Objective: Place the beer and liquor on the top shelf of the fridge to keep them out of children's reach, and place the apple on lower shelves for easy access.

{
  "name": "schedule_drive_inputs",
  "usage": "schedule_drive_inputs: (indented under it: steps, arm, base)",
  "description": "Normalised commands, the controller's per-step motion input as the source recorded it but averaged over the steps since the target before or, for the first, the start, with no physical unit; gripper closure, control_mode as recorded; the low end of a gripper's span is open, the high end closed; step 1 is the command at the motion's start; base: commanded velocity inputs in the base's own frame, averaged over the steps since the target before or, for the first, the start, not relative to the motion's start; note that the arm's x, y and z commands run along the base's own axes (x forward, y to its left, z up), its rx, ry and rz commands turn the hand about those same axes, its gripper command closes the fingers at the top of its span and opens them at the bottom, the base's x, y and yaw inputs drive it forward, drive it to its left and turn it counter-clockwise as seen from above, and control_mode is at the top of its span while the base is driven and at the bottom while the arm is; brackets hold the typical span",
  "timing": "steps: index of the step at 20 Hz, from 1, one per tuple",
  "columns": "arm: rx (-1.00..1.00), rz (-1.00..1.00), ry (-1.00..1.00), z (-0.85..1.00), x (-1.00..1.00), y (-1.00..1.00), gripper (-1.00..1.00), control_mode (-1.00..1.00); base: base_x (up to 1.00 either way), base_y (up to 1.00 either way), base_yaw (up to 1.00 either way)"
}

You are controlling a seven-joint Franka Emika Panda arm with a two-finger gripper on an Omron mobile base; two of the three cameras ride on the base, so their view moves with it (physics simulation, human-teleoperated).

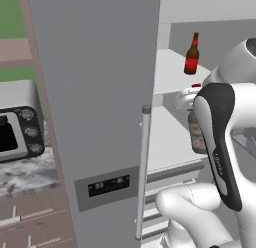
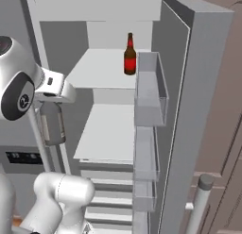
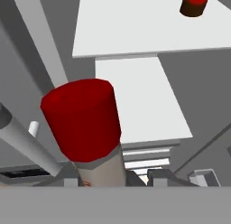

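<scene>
The fridge (image 1: 95, 92) stands open. The beer (image 1: 191, 56) (image 2: 130, 56), a brown bottle with a red label, stands upright on the top shelf (image 2: 101, 70) near its right edge. My gripper (image 2: 51, 97) is shut on the neck of the liquor (image 2: 52, 124), a grey bottle with a red cap (image 3: 83, 119). It hangs upright in front of the fridge's left side, just below top-shelf level. In the left base view my arm partly hides the liquor (image 1: 196, 134). The lower shelves (image 2: 108, 131) are bare. The apple is out of view.
Door bins (image 2: 151, 91) line the open right door (image 2: 208, 87). The left door's bar handle (image 1: 144, 172) is close beside my arm. A grey microwave (image 1: 17, 127) sits on the marble counter (image 1: 25, 177) to the left. White drawers (image 2: 113, 181) lie below the shelves.
</scene>
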Motion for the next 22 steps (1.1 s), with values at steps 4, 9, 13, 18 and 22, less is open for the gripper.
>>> schedule_drive_inputs:
  steps: [4, 9, 13, 18, 22]
  arm:
    - [0.0, 0.0, 0.0, 0.0, 0.0, 0.0, 1.0, 1.0]
    - [0.0, 0.0, 0.0, 0.0, 0.0, 0.0, 1.0, 1.0]
    - [0.0, 0.0, 0.0, 0.0, 0.0, 0.0, 1.0, 1.0]
    - [0.0, 0.0, 0.0, 0.0, 0.0, 0.0, 1.0, 1.0]
    - [0.02, 0.12, -0.09, 0.0, 0.16, -0.22, 1.0, -1.0]
  base:
    - [0.37, -0.36, 0.16]
    - [0.34, -0.37, 0.16]
    - [0.31, -0.36, 0.15]
    - [0.24, -0.35, 0.14]
    - [0.0, 0.0, 0.0]
